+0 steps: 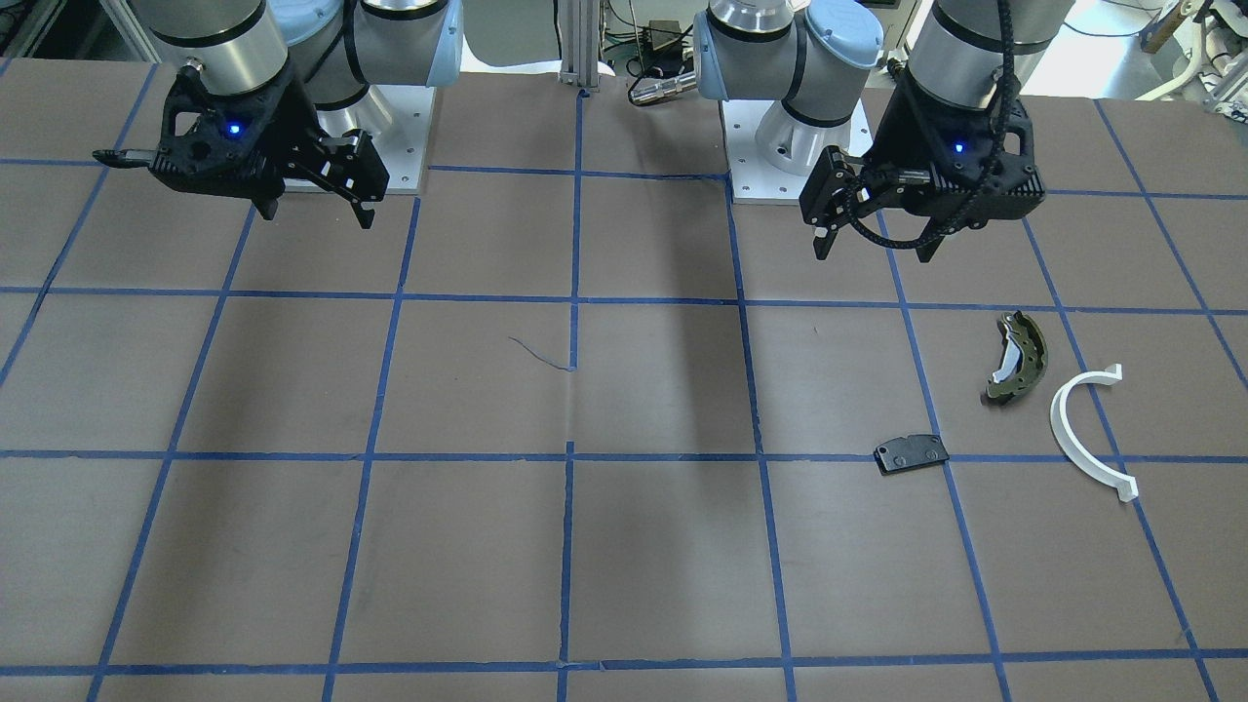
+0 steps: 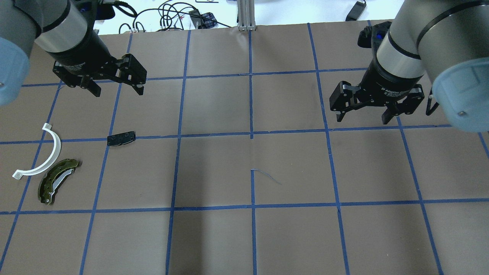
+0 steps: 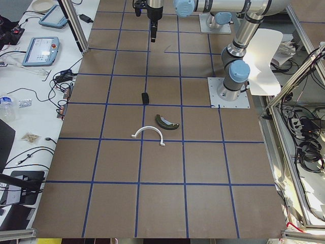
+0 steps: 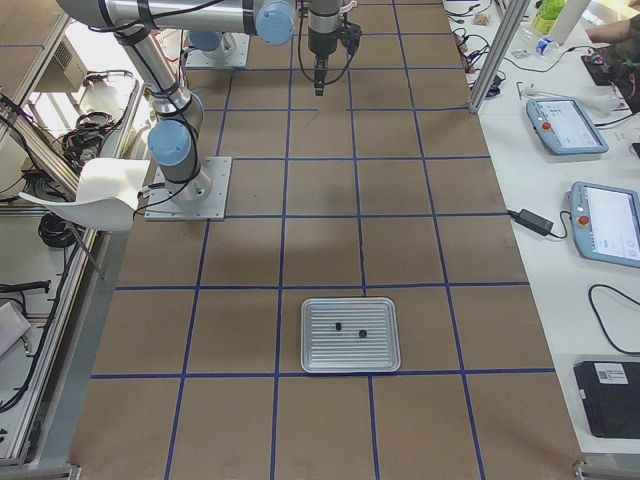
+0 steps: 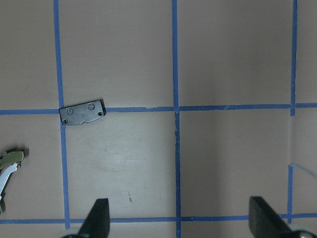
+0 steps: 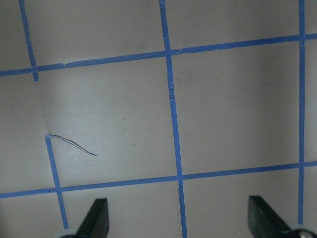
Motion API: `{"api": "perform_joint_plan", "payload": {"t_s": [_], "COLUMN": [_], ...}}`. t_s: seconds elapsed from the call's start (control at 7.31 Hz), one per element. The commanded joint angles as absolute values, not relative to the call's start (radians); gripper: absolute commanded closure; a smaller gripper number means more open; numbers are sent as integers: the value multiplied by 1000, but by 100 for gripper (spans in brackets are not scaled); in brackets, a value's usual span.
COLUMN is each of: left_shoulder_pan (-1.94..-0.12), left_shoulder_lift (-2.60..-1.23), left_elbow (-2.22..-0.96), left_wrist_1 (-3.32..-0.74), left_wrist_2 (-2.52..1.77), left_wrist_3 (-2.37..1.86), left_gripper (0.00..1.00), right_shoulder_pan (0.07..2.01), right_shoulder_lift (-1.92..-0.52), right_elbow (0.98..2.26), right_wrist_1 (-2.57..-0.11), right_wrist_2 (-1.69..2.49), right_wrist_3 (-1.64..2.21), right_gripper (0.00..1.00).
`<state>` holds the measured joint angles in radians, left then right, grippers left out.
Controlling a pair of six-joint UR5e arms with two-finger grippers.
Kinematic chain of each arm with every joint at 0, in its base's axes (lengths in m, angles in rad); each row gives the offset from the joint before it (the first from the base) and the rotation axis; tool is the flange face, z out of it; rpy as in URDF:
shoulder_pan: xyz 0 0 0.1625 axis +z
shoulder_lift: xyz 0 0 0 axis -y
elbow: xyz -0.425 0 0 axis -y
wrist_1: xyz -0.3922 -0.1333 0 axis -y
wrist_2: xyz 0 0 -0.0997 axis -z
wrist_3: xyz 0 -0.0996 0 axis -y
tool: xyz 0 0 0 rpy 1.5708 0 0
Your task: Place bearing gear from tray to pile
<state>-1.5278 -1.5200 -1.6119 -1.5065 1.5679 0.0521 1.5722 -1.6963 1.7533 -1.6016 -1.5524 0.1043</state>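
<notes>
Overhead exterior view: left gripper [image 2: 117,91] and right gripper [image 2: 362,119] hang high over opposite sides of the brown taped table [image 2: 290,236], fingers pointing down, jaws spread and empty. Near the left gripper lies the pile: olive-green curved brake shoe [image 2: 57,181], white C-shaped plastic arc [image 2: 52,155] and small flat black plate [image 2: 121,138]. Two small dark parts [image 4: 339,326], too small to identify, rest on the ribbed silver metal tray [image 4: 378,356], well apart from both arms.

Robotics lab, not a production floor. Brown paper-covered table [image 2: 214,107] gridded with blue masking tape [image 2: 251,95]. Silver-grey robot arms with pale-blue joint caps [image 1: 780,58] are bolted on white square base plates [image 3: 242,103]. White bench [image 4: 560,330] along the table's far side carries grey touchscreen teach pendants [image 4: 607,222] and loose black cables [image 2: 168,11]. Aluminium extrusion post [image 2: 246,15] at that edge.
</notes>
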Motion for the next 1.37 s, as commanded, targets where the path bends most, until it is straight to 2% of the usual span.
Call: {"api": "perform_joint_plan", "payload": {"t_s": [0.0, 0.68, 1.23], "left_shoulder_pan": [-1528, -1528, -1528], "left_shoulder_lift": [-1514, -1511, -1511], "left_elbow": [-1620, -1621, -1621], "left_wrist_1": [-1506, -1506, -1506], "left_wrist_2": [1569, 1569, 1568], "left_wrist_3": [52, 52, 52], "left_gripper": [0, 0, 0], "right_shoulder_pan": [1572, 1566, 1339], "right_shoulder_lift": [-1697, -1695, -1694], "right_elbow": [1753, 1752, 1752], "right_wrist_1": [-1600, -1611, -1598], "right_wrist_2": [-1554, -1572, -1603], "right_wrist_3": [109, 72, -107], "right_gripper": [0, 0, 0]}}
